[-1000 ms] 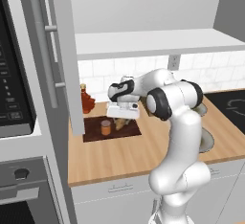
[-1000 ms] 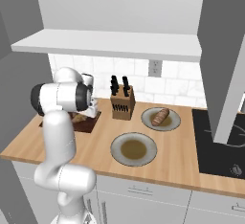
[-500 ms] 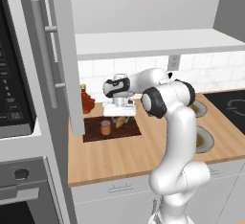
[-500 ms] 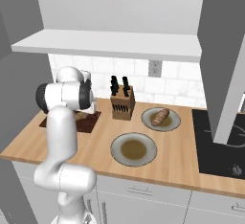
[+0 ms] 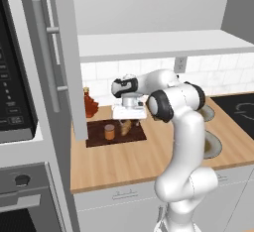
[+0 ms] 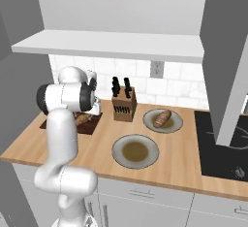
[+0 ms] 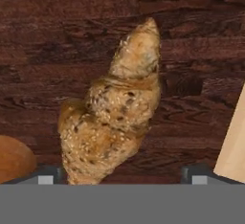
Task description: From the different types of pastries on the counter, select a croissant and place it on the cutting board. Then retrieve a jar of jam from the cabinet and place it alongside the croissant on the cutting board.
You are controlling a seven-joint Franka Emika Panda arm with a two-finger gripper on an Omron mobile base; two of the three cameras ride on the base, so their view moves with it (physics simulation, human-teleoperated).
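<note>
Neither item looks moved: croissant (image 7: 112,117) and jar of jam (image 5: 109,131) sit on the cutting board (image 5: 94,139) beneath the gripper (image 7: 123,174), whose fingertips stand wide apart, empty.

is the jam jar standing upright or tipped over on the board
Upright. In the left base view the jar of jam stands on its base on the cutting board, darker lid on top, beside the croissant.

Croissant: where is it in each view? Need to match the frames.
Left base view: croissant left of center, on the cutting board, right of the jar of jam.
Right base view: far left, mostly behind the arm.
Hand view: center, on dark wood.
Shared landmark: the cutting board.
</note>
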